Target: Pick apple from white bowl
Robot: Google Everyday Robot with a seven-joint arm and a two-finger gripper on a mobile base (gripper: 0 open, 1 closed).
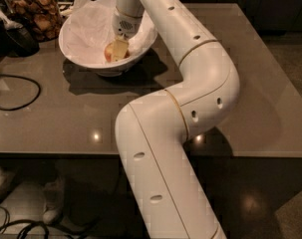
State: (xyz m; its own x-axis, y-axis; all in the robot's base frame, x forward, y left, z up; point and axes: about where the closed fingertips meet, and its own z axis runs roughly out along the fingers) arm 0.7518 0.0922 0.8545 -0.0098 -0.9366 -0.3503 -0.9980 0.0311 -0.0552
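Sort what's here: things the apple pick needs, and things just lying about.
Job: apple, in the white bowl; gripper, down in the bowl at the apple.
Lying about: glass jar of snacks beside the bowl; black cable on the table.

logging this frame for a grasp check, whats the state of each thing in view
gripper: down inside the white bowl, against the apple
apple: low in the bowl on the paper, partly hidden by the gripper
white bowl: upright on the table, lined with crinkled paper
glass jar: upright, holding brown snacks
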